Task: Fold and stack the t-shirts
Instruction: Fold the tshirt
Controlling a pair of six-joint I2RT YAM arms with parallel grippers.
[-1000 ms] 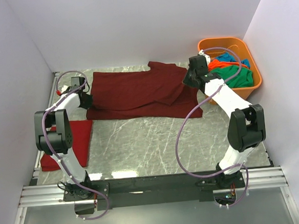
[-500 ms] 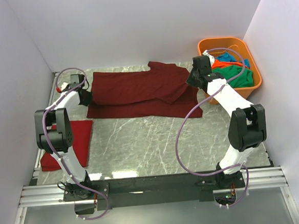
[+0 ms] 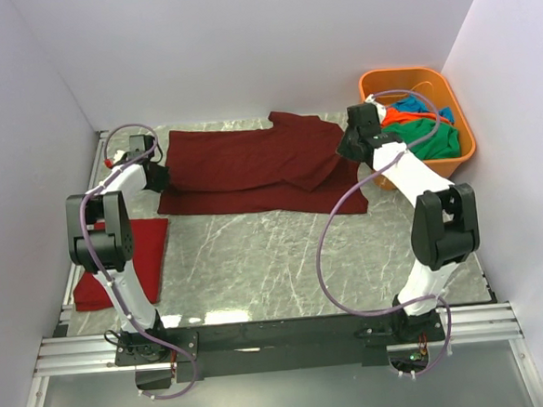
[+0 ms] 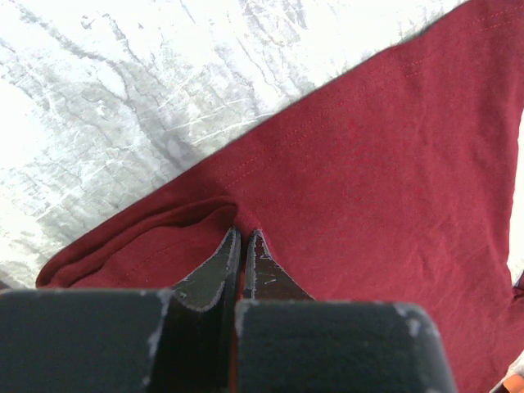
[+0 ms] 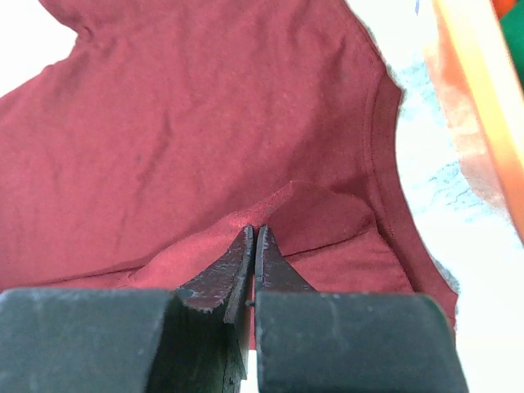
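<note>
Maroon t-shirt (image 3: 250, 163) lies half-folded along the far edge of the table (image 3: 275, 259). Left gripper (image 4: 243, 239) and right gripper (image 5: 254, 235) each pinch a fold of it, jaws together. Advisable: move both ends level, in step, for a straight crease.

Folded-over maroon t-shirt (image 3: 250, 163) across table's back, red t-shirt (image 3: 149, 249) at left edge

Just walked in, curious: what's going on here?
Two robot arms are working on a dark maroon cloth t-shirt spread on the marble-patterned table. The left claw and right claw each pinch its cloth at opposite ends. A bright red cloth t-shirt lies at the left; green, orange and blue shirts sit in the rigid orange plastic tub.
</note>
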